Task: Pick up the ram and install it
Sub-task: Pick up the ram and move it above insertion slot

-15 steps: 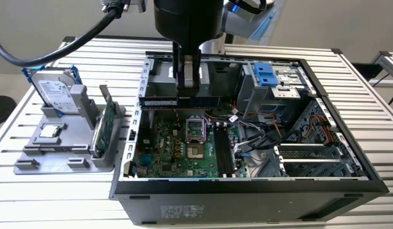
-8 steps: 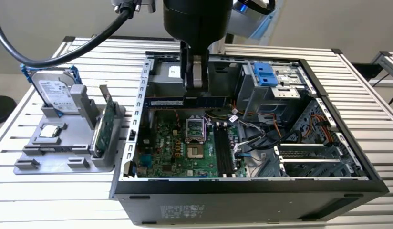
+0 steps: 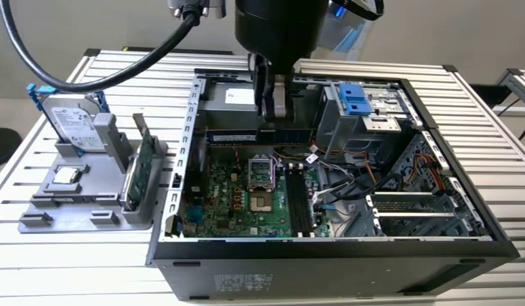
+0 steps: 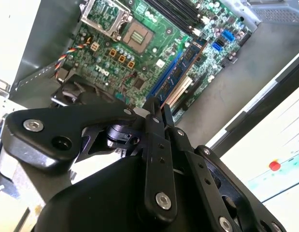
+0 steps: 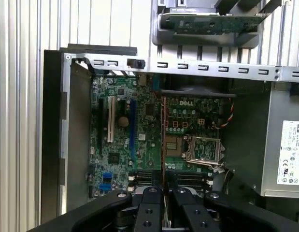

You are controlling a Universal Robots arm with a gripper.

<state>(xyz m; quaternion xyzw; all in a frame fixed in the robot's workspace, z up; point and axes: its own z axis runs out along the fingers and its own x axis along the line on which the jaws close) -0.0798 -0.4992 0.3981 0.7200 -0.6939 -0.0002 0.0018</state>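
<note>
Black 2-finger gripper: jaws clamped on the ram, a long, thin dark-blue circuit stick with a pale patch on its face. It is pinched near mid-length and projects level on both sides of the jaws, apparently for balance. Beneath the jaws lies the green motherboard, inside the open black computer case.

Arm hangs straight down from the top of the exterior view, wrist vertical. Gripper points down, and in both wrist views its black fingers sit pinched close together, clamped on the thin edge of the ram, held level at the fingertips.
</note>
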